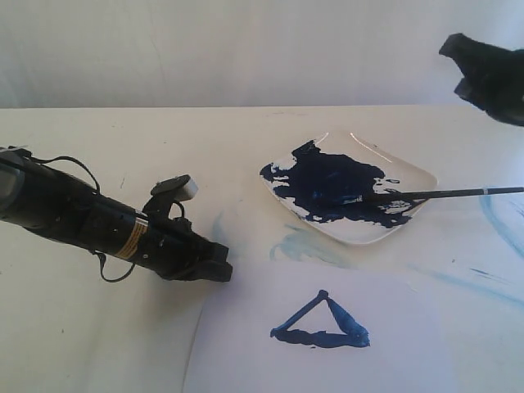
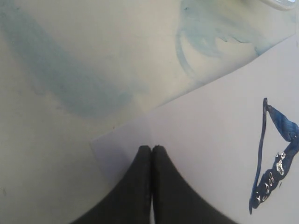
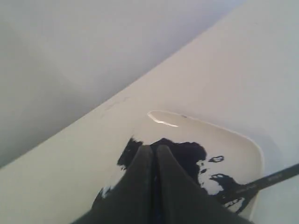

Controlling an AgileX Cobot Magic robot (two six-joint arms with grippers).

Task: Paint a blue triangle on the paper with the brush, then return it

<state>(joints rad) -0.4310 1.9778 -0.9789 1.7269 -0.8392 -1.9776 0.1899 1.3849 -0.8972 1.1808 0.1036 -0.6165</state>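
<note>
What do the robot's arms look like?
The left arm is a thick black tube with a yellow sticker band, looping black cables and a little white box. The left end effector and right end effector have pointy black fingers.

nothing can be read; the small orange label [image 1: 131,238] on the left arm [image 1: 74,214] is too blurred.

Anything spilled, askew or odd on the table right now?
Yes. Pale blue smears stain the table beyond the paper, near the plate and at the right edge. The brush lies with bristles in the plate's paint, handle overhanging its rim. The blue triangle has a thick, blotchy base.
</note>
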